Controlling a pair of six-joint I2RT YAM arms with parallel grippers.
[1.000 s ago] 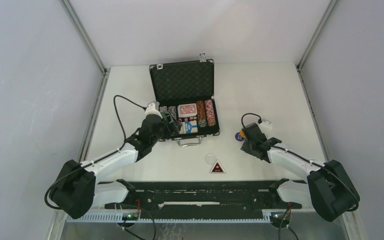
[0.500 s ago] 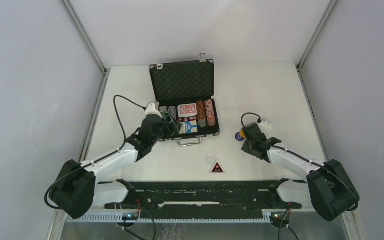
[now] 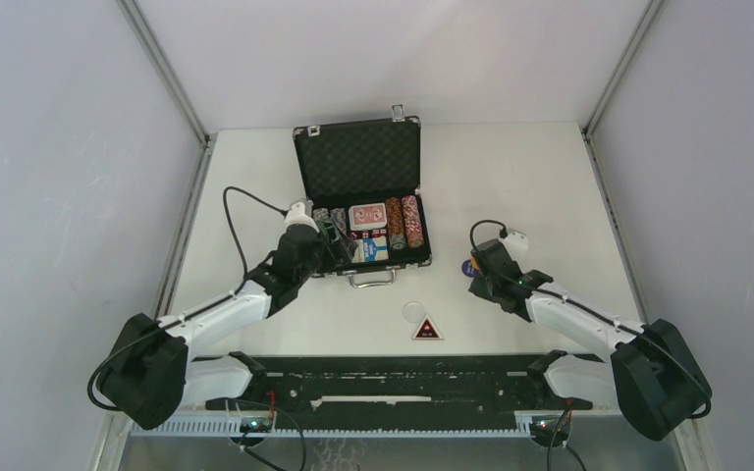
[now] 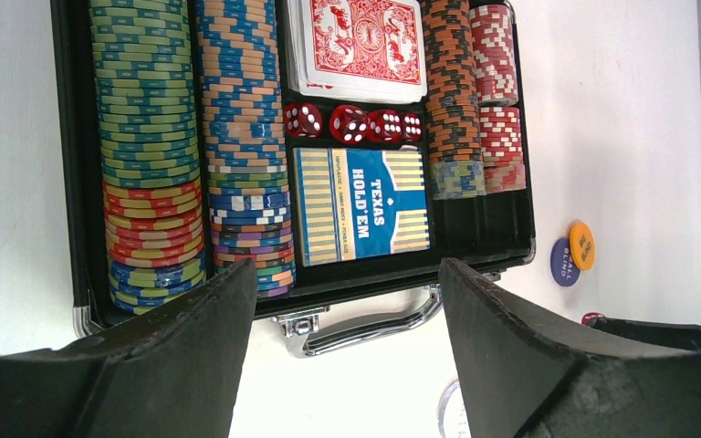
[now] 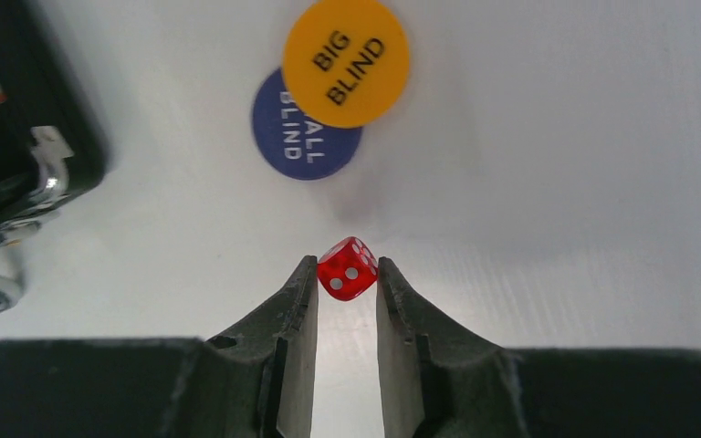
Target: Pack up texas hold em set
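The black briefcase [image 3: 358, 157] lies open at the table's middle, its lid up. In the left wrist view its tray [image 4: 71, 182] holds rows of multicoloured chips [image 4: 151, 137], a red card deck [image 4: 356, 41], a blue Texas Hold'em box [image 4: 362, 205] and several red dice [image 4: 351, 123]. My left gripper [image 4: 347, 301] hangs open over the front left of the tray, with nothing between its fingers. Right of the case, my right gripper [image 5: 347, 266] is shut on a single red die [image 5: 348, 270], pinched at the fingertips. Just beyond it lie an orange Big Blind token [image 5: 347, 59] overlapping a blue Small Blind token [image 5: 297, 146].
A clear disc [image 3: 414, 312] and a dark red triangular token with a white border [image 3: 427, 330] lie on the table in front of the case. The case's front right corner [image 5: 18, 137] shows at the left of the right wrist view. White walls enclose the table.
My right gripper has closed on the red die and shifted slightly left. The left arm has not moved.
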